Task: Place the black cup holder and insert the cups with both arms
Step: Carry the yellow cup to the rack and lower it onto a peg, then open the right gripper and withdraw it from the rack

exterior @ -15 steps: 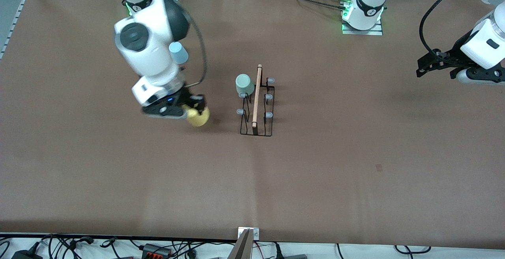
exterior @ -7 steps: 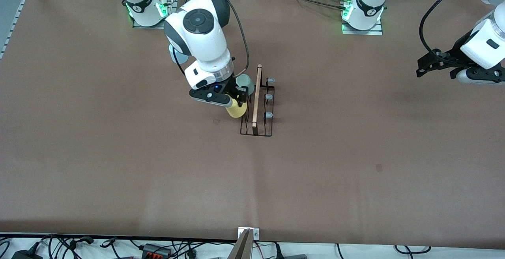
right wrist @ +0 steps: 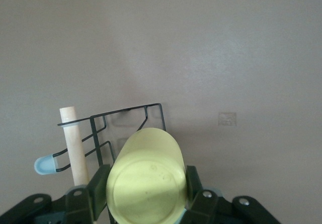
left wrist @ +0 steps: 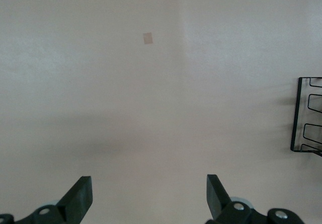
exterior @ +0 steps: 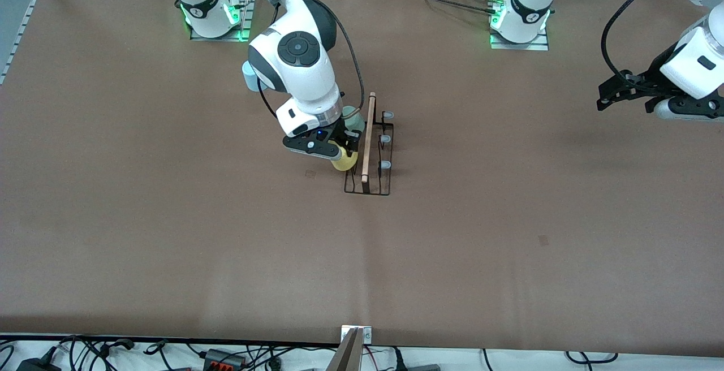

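Observation:
The black cup holder (exterior: 367, 181) stands mid-table with its wooden rod (exterior: 369, 133) on top; it also shows in the right wrist view (right wrist: 151, 108) and, in part, in the left wrist view (left wrist: 307, 116). My right gripper (exterior: 341, 154) is shut on the yellow cup (exterior: 345, 160) over the holder's prongs on the right arm's side; the cup shows tilted between the fingers (right wrist: 146, 178). The pale grey-green cup (exterior: 353, 119) sits on a prong, partly hidden by the right wrist. The light blue cup (exterior: 248, 74) stands on the table, partly hidden by the right arm. My left gripper (exterior: 611, 96) is open and empty, waiting above the left arm's end of the table.
Three free grey-tipped prongs (exterior: 385, 139) line the holder's side toward the left arm. A small dark mark (exterior: 543, 240) lies on the brown table cover. Cables run along the table edge nearest the camera.
My right gripper carried the yellow cup from the table's right-arm side over to the holder and is now lower against its prongs. The left arm has not moved.

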Tool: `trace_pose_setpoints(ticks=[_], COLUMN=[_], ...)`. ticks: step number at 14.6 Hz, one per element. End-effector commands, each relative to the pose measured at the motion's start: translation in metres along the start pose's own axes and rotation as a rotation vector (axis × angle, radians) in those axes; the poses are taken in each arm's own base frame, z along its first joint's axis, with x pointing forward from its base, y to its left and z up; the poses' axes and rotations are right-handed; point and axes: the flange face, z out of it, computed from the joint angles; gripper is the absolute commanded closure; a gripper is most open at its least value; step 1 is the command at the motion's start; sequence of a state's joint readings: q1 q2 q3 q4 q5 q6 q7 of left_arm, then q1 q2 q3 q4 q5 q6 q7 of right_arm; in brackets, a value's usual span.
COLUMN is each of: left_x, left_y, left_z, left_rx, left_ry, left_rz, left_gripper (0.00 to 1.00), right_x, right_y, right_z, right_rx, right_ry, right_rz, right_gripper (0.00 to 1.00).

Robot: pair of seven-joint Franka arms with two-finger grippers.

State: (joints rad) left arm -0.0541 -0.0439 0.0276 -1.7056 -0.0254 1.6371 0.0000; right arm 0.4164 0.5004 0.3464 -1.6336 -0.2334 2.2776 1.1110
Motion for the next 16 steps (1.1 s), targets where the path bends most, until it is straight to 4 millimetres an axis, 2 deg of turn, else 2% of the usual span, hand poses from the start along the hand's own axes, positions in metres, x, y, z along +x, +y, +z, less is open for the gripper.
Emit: trace_pose_setpoints(ticks=[1, 3, 5, 7, 8, 9, 11, 13, 16], left_x=[-0.003, -0.003, -0.003, -0.003, -0.003, -0.003, -0.003, -0.003, -0.003], left_y=[-0.001, -0.001, -0.001, -0.001, -0.001, -0.001, -0.001, -0.001, -0.001], left_z=[-0.002, -0.002, -0.002, -0.002, -0.002, -0.002, -0.002, -0.002, -0.002], left_rx=[-0.009, -0.009, -0.009, -0.009, -0.009, -0.009, -0.009, -0.009, -0.009], left_ry=[-0.003, -0.004, -0.003, -0.003, -0.003, -0.004, -0.004, -0.004, -0.003], left_rz=[0.001, 0.001, 0.001, 0.001, 0.001, 0.001, 0.001, 0.001, 0.001], left_gripper=[0.00, 0.00, 0.00, 0.00, 0.00, 0.00, 0.00, 0.00, 0.00], right_x=[0.003, 0.019, 0.038, 0.055, 0.068, 0.083, 0.108, 0.139, 0.178], right_y=[-0.009, 0.000, 0.014, 0.039, 0.058, 0.081, 0.141, 0.219, 0.323], right_z=[0.005, -0.013, -0.044, -0.083, -0.111, -0.133, -0.173, -0.209, -0.245], right_rx=[0.025, 0.036, 0.042, 0.014, 0.025, 0.026, -0.021, -0.081, -0.103], right_ry=[0.024, 0.044, 0.064, 0.040, 0.014, -0.008, -0.031, -0.040, -0.070], right_rz=[0.009, 0.015, 0.055, 0.060, 0.045, 0.012, -0.050, -0.042, -0.040], right_gripper=[0.00, 0.00, 0.00, 0.00, 0.00, 0.00, 0.00, 0.00, 0.00])
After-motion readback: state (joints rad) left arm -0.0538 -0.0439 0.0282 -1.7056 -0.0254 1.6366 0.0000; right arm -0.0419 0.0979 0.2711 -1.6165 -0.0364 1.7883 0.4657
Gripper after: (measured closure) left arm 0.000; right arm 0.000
